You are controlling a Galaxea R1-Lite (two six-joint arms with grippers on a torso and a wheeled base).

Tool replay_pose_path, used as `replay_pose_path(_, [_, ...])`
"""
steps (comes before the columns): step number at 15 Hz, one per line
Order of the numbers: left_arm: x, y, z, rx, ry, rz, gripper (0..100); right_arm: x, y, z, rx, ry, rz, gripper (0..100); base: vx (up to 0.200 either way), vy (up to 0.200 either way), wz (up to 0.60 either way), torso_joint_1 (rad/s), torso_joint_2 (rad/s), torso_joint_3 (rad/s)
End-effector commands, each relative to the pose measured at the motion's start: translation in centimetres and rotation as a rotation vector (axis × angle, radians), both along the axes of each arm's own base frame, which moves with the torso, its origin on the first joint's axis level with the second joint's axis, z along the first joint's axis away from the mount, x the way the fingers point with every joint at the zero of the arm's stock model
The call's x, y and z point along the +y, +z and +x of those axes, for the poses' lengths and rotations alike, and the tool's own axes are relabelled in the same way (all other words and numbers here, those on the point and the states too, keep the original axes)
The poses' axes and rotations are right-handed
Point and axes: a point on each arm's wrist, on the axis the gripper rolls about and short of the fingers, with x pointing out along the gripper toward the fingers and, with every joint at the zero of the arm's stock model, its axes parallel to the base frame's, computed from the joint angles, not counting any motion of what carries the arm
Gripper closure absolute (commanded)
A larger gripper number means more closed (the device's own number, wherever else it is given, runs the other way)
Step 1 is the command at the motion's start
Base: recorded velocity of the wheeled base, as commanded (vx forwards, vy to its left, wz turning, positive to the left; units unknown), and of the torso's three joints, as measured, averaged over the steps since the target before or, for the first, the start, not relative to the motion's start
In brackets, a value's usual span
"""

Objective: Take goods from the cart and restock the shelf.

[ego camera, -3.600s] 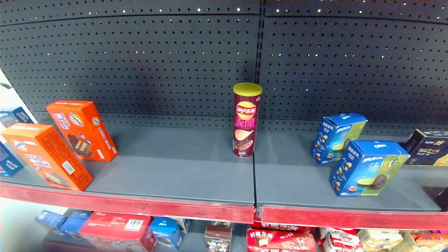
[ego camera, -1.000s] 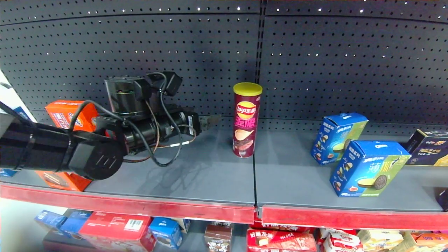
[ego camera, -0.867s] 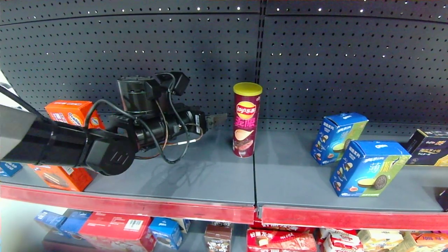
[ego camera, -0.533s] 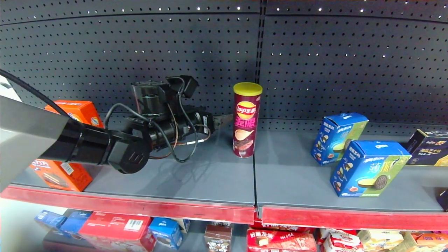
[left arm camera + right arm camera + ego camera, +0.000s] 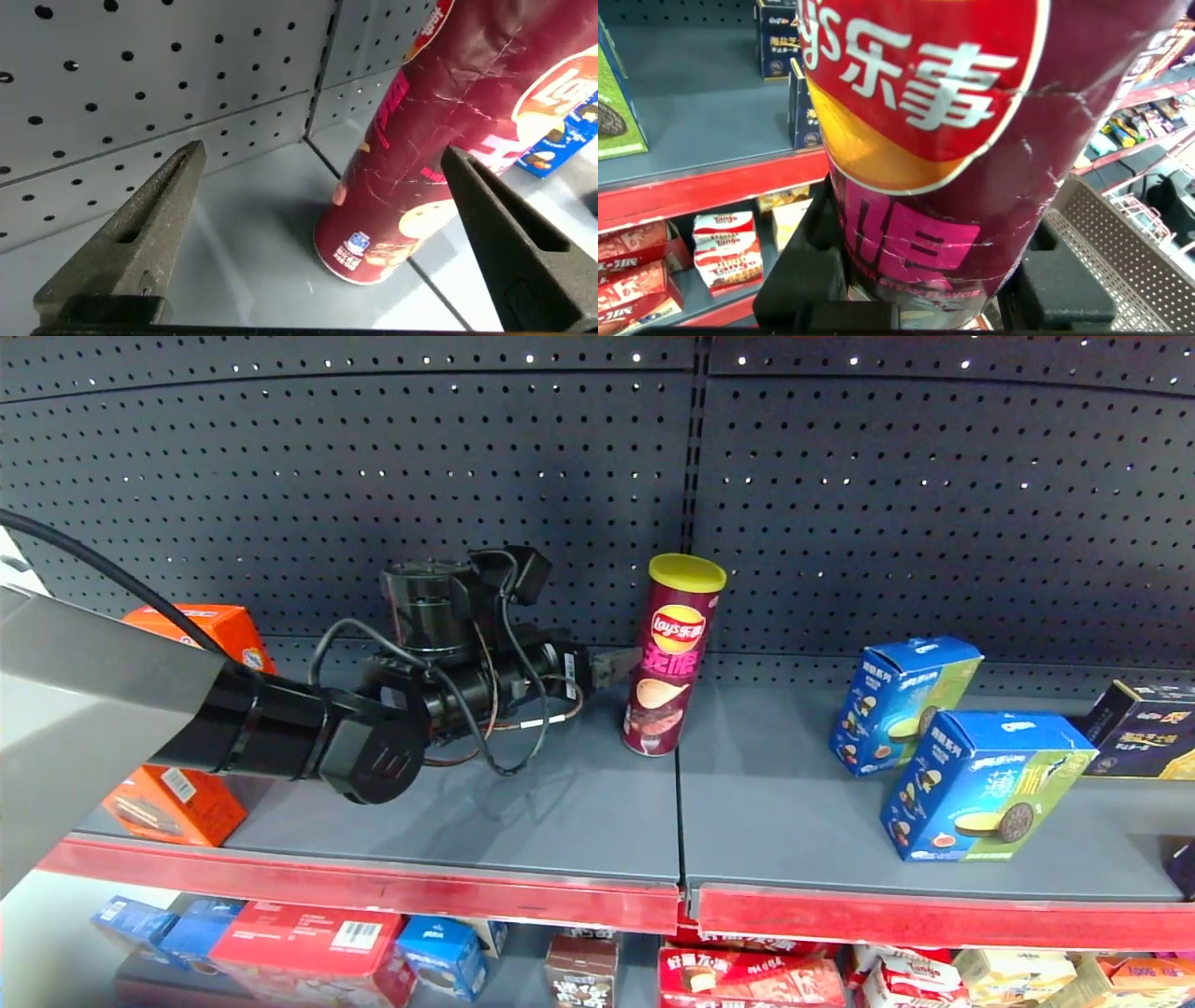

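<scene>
Leaning off upright at the fingertips of the wide-open, empty left claw (image 5: 624, 665), one chips can (image 5: 670, 658) stands on the shelf (image 5: 523, 803); the right claw (image 5: 924, 285) clamps a second can (image 5: 924, 140), not yet shelved.

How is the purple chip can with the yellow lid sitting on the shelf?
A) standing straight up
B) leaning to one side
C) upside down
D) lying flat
B: the chip can tips on its bottom edge on the shelf, its lid off to one side of its base, with the open left gripper beside it.
</scene>
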Motion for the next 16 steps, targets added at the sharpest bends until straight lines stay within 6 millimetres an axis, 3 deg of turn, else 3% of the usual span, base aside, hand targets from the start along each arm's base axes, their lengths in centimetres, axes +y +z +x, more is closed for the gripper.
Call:
replay_pose_path(1, [0.4,-0.1,-0.2,0.009,0.009,0.003,0,0.0,-0.1,0.0,0.002,0.0,0.0,100,0.0,0.0,0.0,0.0,0.0,0.0])
replay_pose_path(6, [0.9,0.2,-1.7,0.021,0.0,0.009,0,0.0,-0.1,0.0,0.001,0.0,0.0,100,0.0,0.0,0.0,0.0,0.0,0.0])
replay_pose_path(11, [-0.7,1.0,-2.3,-0.002,-0.042,-0.002,0,0.0,-0.4,-0.1,0.001,-0.001,0.0,100,0.0,0.0,0.0,0.0,0.0,0.0])
replay_pose_path(16, [-1.6,1.1,-0.6,-0.027,-0.043,-0.014,0,0.1,-0.6,-0.3,-0.002,-0.001,-0.001,100,0.0,0.0,0.0,0.0,0.0,0.0])
